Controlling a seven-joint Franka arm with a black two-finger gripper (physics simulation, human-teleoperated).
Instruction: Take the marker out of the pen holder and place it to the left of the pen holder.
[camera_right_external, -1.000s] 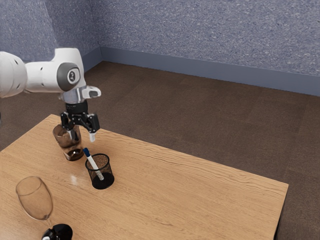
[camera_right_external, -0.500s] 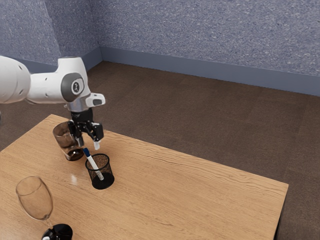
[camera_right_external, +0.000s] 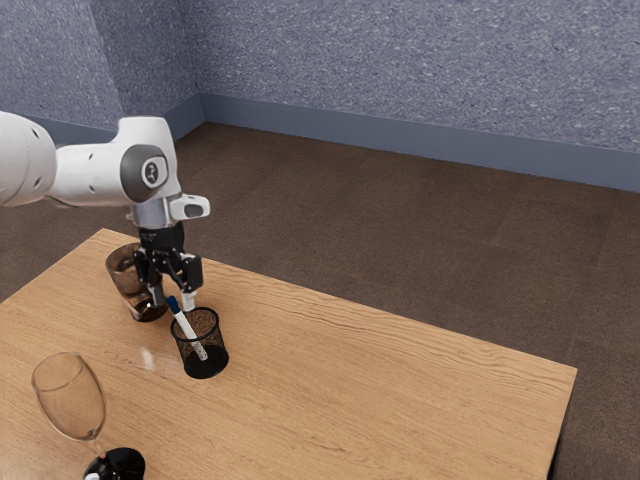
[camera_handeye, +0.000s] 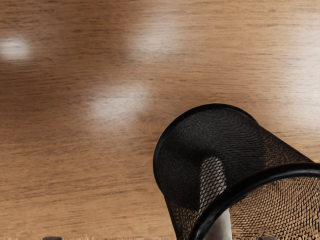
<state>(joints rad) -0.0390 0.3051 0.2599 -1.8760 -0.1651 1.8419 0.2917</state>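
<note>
marker and gripper: we have the gripper just above the pen holder, its fingers spread apart with nothing pinched; in the exterior view the marker's dark blue cap shows between the tips, though we cannot tell whether it touches either.
marker's place: inside the pen holder, leaning, white body down in the mesh, cap end sticking out above the rim; our wrist view shows its pale body through the mesh.
pen holder: upright, black mesh, with our gripper over it.
arm: reaching in from the exterior view's left of the pen holder, above it.
brown tumbler: near the pen holder, on the exterior view's left and farther back, partly hidden by our gripper.
wine glass: bowl up, apart from the pen holder, toward the exterior view's lower left.
table: wood, under the pen holder.
floor: brown, beyond the pen holder and table.
</note>
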